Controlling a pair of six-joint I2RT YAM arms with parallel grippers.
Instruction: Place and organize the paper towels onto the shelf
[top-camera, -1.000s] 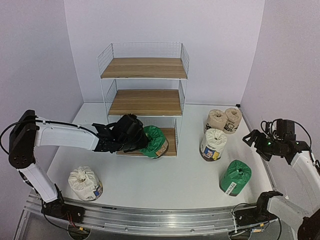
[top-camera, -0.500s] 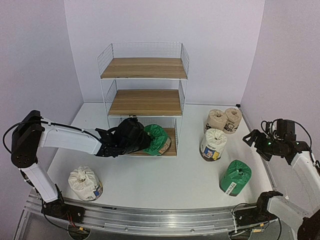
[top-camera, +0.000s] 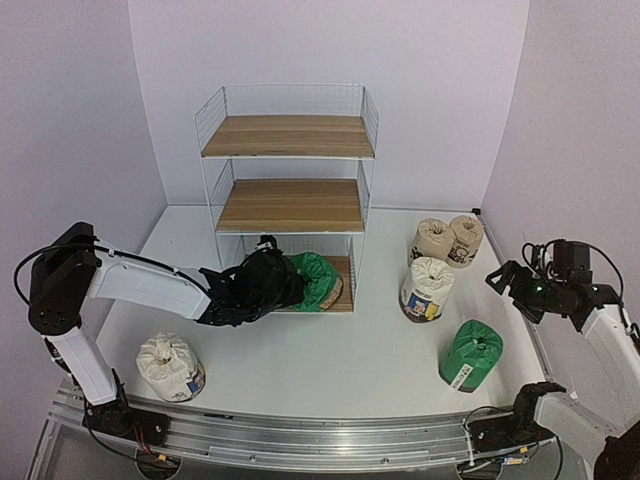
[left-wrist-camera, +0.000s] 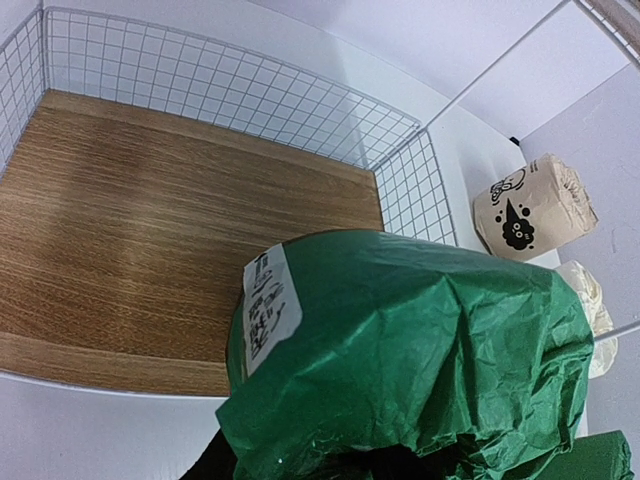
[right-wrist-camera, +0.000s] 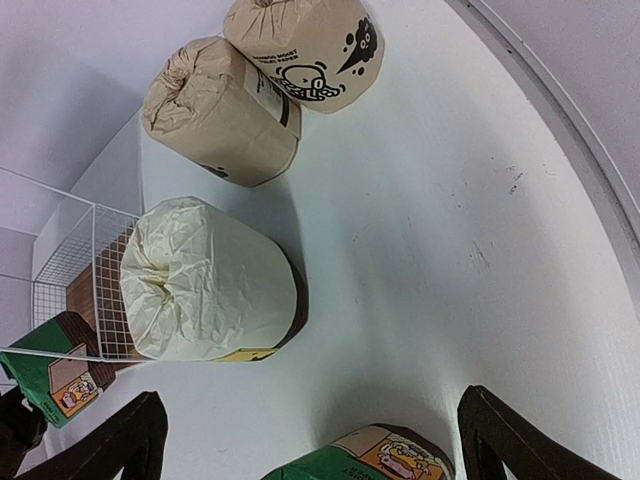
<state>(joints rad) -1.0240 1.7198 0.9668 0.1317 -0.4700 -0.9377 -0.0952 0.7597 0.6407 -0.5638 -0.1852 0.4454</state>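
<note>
Left wrist: gripping green roll (left-wrist-camera: 400, 350) in left claw (top-camera: 288, 282) at front-right of shelf (left-wrist-camera: 150, 230) bottom board, with right claw (right-wrist-camera: 318, 440) spread wide, empty. Judged light, soft, crinkly-wrapped; best squeezed gently around mid-body, not loose wrap.

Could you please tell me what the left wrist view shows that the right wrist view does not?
Left wrist only: most of the bare bottom board of the shelf and the white label on the held green roll. Right wrist only: the open right gripper. Both: the shelf's mesh corner, that green roll, a cartoon-print tan roll and the white roll.
</note>
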